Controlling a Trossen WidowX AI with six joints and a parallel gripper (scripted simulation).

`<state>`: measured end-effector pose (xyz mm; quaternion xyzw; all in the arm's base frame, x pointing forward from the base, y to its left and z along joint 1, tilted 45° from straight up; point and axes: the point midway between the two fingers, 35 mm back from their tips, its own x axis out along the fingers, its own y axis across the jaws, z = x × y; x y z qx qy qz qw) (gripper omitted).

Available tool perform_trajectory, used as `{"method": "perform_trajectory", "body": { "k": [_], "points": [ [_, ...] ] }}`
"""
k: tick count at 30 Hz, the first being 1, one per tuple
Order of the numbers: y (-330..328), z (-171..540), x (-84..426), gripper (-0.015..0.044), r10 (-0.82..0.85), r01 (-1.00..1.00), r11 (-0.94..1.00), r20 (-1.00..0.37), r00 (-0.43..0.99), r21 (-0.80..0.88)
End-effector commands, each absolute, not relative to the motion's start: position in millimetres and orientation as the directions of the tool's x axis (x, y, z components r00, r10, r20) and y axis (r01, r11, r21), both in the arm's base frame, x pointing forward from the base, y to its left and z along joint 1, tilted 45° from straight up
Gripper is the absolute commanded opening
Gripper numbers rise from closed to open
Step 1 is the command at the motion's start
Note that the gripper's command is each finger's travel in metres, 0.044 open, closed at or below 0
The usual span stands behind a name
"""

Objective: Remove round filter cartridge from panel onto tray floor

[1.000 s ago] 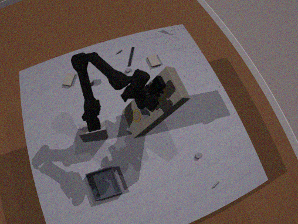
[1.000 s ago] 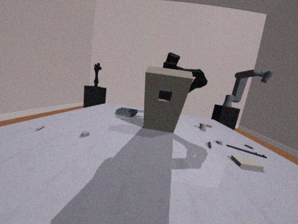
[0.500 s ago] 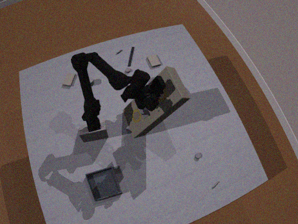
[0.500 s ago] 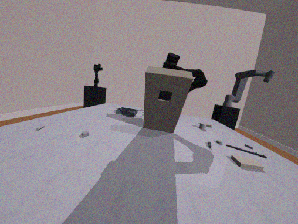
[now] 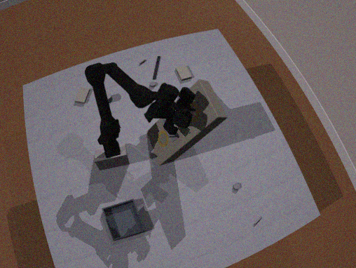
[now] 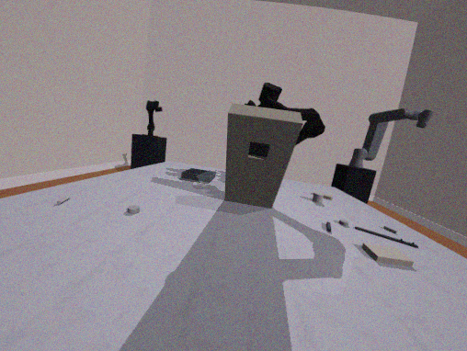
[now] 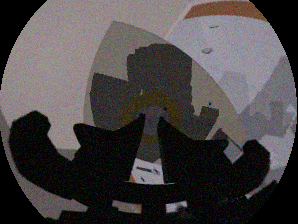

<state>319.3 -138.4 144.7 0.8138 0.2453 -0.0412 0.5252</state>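
Note:
The service panel (image 5: 211, 95) (image 6: 257, 184) (image 7: 111, 50) is a beige, tilted block. A yellow ring (image 5: 159, 139) (image 7: 149, 95) marks its face. The grey round filter cartridge (image 7: 153, 111) shows inside that ring in the wrist view. My gripper (image 5: 172, 133) (image 7: 151, 118) is nearly closed, shut on the cartridge at the panel face, hidden behind the panel in the exterior view. The slots and the exact finger contact are hidden by the dark fingers. How far the cartridge stands out cannot be told. The tray (image 5: 132, 234) (image 6: 198, 175) is dark and open, apart from the gripper.
The arm (image 5: 120, 78) reaches over from its base to the panel. Beige blocks (image 5: 183, 73) (image 6: 388, 256), a dark rod (image 5: 156, 67) (image 6: 386, 236) and a small round piece (image 5: 237, 186) (image 6: 132, 209) lie around on the table. Dark shadows cross the panel and the tray.

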Motion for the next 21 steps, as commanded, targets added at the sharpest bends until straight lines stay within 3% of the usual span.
{"method": "perform_trajectory", "body": {
  "k": [1,11,21],
  "points": [
    [-136.0,142.4,324.4,0.0000,0.354,0.418,-0.192,-0.335,0.873,0.888],
    [-135.7,142.1,325.1,0.0000,0.354,0.308,0.132,-0.335,0.873,0.942],
    [-135.6,142.0,325.4,0.0000,0.354,0.160,0.441,-0.335,0.873,0.883]
  ]
}}
